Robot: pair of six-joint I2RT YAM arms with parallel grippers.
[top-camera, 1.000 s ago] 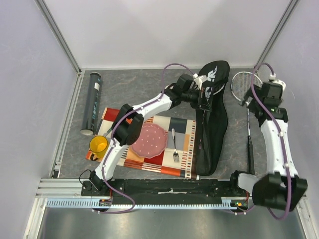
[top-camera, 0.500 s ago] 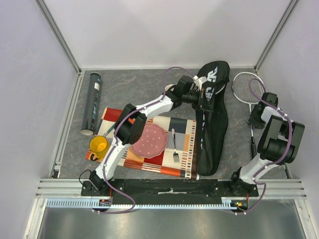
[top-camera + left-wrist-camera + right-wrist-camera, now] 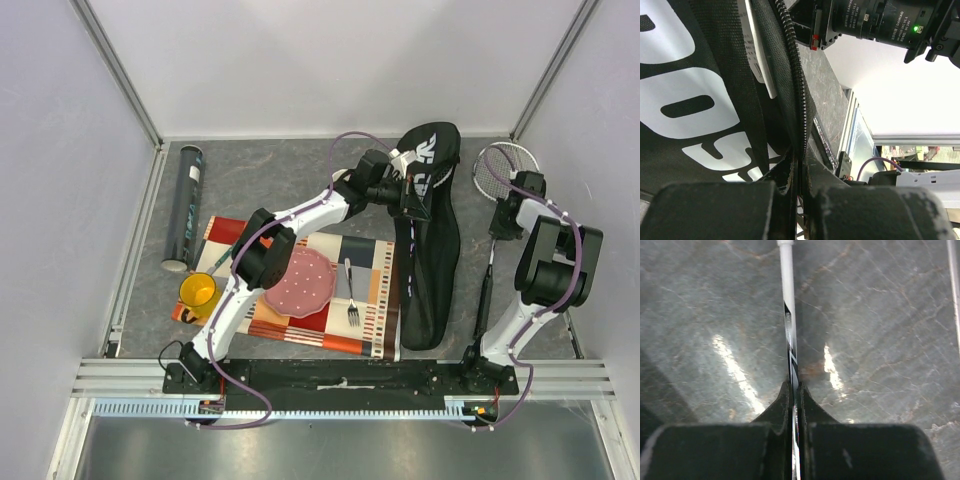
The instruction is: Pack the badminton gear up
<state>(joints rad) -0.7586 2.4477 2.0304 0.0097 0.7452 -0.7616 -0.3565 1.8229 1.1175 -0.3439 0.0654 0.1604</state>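
Note:
The long black racket bag [image 3: 432, 250] lies lengthwise right of centre, its white lettering close up in the left wrist view [image 3: 685, 100]. My left gripper [image 3: 412, 196] [image 3: 799, 167] is shut on the bag's zipper edge [image 3: 799, 100] near its far end. A thin racket [image 3: 497, 168] lies to the right of the bag, handle [image 3: 484, 300] pointing to the near edge. My right gripper [image 3: 506, 216] [image 3: 794, 390] is shut on the racket's shaft [image 3: 786, 295] just below the head. The dark tube [image 3: 185, 206] lies at the far left, away from both grippers.
A checked placemat [image 3: 365, 300] carries a pink plate [image 3: 300, 280] and a fork [image 3: 350, 296], with a yellow mug [image 3: 197, 292] at its left end. Walls close in on both sides. Another thin rod [image 3: 954, 290] runs along the right edge of the right wrist view.
My right arm has folded back and its gripper has shut on the racket's shaft. The racket's handle has swung left toward the bag. The left arm has not moved.

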